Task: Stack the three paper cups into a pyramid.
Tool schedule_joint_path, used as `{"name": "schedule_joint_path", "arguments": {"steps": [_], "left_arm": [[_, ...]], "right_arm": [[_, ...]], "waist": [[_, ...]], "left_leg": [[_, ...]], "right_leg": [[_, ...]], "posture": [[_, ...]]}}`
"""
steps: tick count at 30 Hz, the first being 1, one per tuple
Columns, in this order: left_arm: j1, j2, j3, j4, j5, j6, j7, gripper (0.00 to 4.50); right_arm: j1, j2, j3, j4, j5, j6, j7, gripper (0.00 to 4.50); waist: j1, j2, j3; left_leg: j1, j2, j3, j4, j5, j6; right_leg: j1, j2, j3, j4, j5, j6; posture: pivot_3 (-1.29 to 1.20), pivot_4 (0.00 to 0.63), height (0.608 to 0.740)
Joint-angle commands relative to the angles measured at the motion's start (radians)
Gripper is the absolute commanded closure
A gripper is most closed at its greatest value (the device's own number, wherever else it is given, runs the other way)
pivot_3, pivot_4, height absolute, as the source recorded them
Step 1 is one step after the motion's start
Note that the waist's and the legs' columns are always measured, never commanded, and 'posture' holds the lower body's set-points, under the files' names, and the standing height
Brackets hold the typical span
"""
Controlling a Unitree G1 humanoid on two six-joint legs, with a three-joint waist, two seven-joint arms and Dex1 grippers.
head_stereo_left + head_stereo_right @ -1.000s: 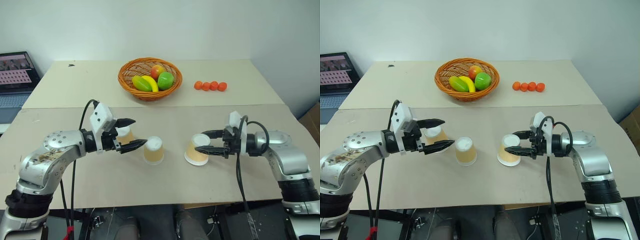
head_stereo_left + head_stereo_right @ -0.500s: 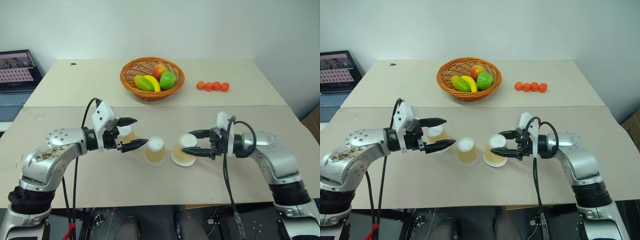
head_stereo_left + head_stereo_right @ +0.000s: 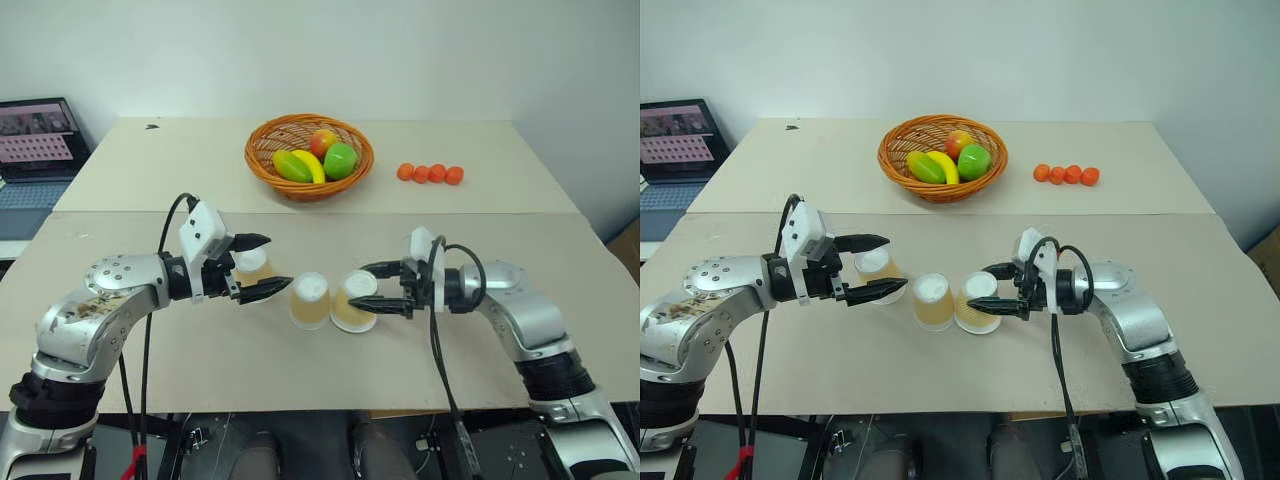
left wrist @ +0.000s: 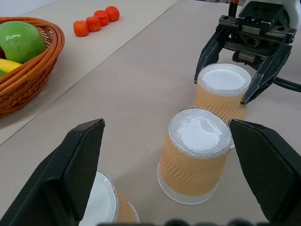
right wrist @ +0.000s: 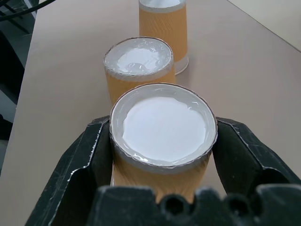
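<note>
Three paper cups stand upside down on the near table, tan sides with white bases up. My right gripper (image 3: 358, 285) is shut on the right cup (image 3: 350, 303), one finger on each side, as the right wrist view (image 5: 164, 122) shows. This cup rests close against the middle cup (image 3: 309, 300). The left cup (image 3: 250, 268) sits a little apart, between the spread fingers of my left gripper (image 3: 279, 262), which is open and holds nothing. In the left wrist view, the middle cup (image 4: 197, 155) lies ahead between the fingers.
A wicker basket (image 3: 300, 190) of fruit stands at the back centre. A row of small orange balls (image 3: 430, 173) lies to its right. A laptop (image 3: 35, 140) sits at the far left. A seam crosses the table behind the cups.
My right gripper has carried its cup to the left, from well apart to right beside the middle cup. The left arm and the other two cups have stayed put.
</note>
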Motion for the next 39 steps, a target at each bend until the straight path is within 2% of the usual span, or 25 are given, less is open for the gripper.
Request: {"name": "schedule_joint_path", "arguments": {"steps": [1, 9, 11, 12, 13, 14, 23, 33, 35, 39], "left_arm": [[-0.011, 0.013, 0.037, -0.043, -0.019, 0.003, 0.003, 0.0], [-0.009, 0.019, 0.045, -0.05, -0.018, 0.015, 0.003, 0.0], [-0.011, 0.02, 0.045, -0.05, -0.02, 0.017, 0.003, 0.0], [-0.01, 0.021, 0.046, -0.051, -0.02, 0.018, 0.002, 0.0], [-0.009, 0.021, 0.046, -0.051, -0.021, 0.018, 0.002, 0.0], [-0.01, 0.021, 0.045, -0.052, -0.02, 0.018, 0.002, 0.0], [-0.014, 0.018, 0.041, -0.048, -0.017, 0.017, 0.002, 0.0], [-0.03, 0.003, 0.022, -0.025, -0.002, 0.002, 0.0, 0.0], [-0.03, 0.006, 0.024, -0.018, 0.001, -0.004, -0.007, 0.0], [-0.006, 0.049, 0.072, 0.002, 0.004, -0.015, -0.033, 0.0]], "right_arm": [[-0.028, 0.005, -0.001, 0.007, -0.008, -0.047, 0.014, 1.71], [-0.053, 0.031, 0.016, 0.049, -0.03, -0.081, 0.015, 1.71], [-0.06, 0.044, 0.012, 0.049, -0.028, -0.081, 0.006, 0.7], [-0.061, 0.048, 0.011, 0.048, -0.027, -0.08, 0.004, 0.59], [-0.062, 0.049, 0.011, 0.048, -0.028, -0.079, 0.003, 0.15], [-0.065, 0.053, 0.01, 0.049, -0.029, -0.081, 0.001, 0.04], [-0.084, 0.028, -0.019, -0.007, 0.017, -0.031, 0.025, 0.04], [-0.131, -0.036, -0.166, -0.185, 0.305, 0.274, 0.007, 0.04], [-0.136, -0.062, -0.195, -0.195, 0.32, 0.284, 0.002, 0.04], [-0.097, -0.158, -0.224, -0.17, 0.254, 0.232, 0.004, 0.04]], "waist": [[0.0, 0.0, 0.0], [-0.001, 0.0, 0.0], [-0.001, 0.0, 0.0], [-0.001, 0.0, 0.0], [-0.001, 0.0, 0.0], [0.0, 0.0, 0.0], [0.0, 0.0, 0.0], [-0.001, 0.0, 0.0], [0.0, 0.0, 0.0], [0.002, 0.0, 0.0]], "left_leg": [[0.0, 0.0, 0.0, 0.0, 0.0, 0.0], [0.0, 0.0, 0.0, 0.0, 0.0, 0.0], [0.0, 0.0, 0.0, 0.0, 0.0, 0.0], [0.0, 0.0, 0.0, 0.0, 0.0, 0.0], [0.0, 0.0, 0.0, 0.0, 0.0, 0.0], [0.0, 0.0, 0.0, 0.0, 0.0, 0.0], [0.0, 0.0, 0.0, 0.0, 0.0, 0.0], [0.0, 0.0, 0.0, 0.0, 0.0, 0.0], [0.0, 0.0, 0.0, 0.0, 0.0, 0.0], [0.0, 0.0, 0.0, 0.0, 0.0, 0.0]], "right_leg": [[0.0, 0.0, 0.0, 0.0, 0.0, 0.0], [0.0, 0.0, 0.0, 0.0, 0.001, -0.001], [0.0, 0.0, 0.0, 0.0, 0.001, -0.001], [0.0, 0.0, 0.0, 0.0, 0.001, -0.001], [0.0, 0.0, 0.0, 0.0, 0.001, -0.001], [0.0, 0.0, 0.0, 0.0, 0.001, -0.001], [0.0, 0.0, 0.0, 0.0, 0.001, -0.001], [0.0, 0.0, 0.0, 0.0, 0.001, -0.001], [0.0, 0.0, 0.0, 0.0, 0.001, -0.001], [0.0, 0.0, 0.0, 0.0, 0.0, -0.001]], "posture": [[0.0, 0.15, 0.734], [0.0, 0.15, 0.734], [0.0, 0.15, 0.734], [0.0, 0.15, 0.734], [0.0, 0.15, 0.734], [0.0, 0.15, 0.734], [0.0, 0.15, 0.734], [0.0, 0.15, 0.734], [0.0, 0.15, 0.734], [0.0, 0.15, 0.734]]}}
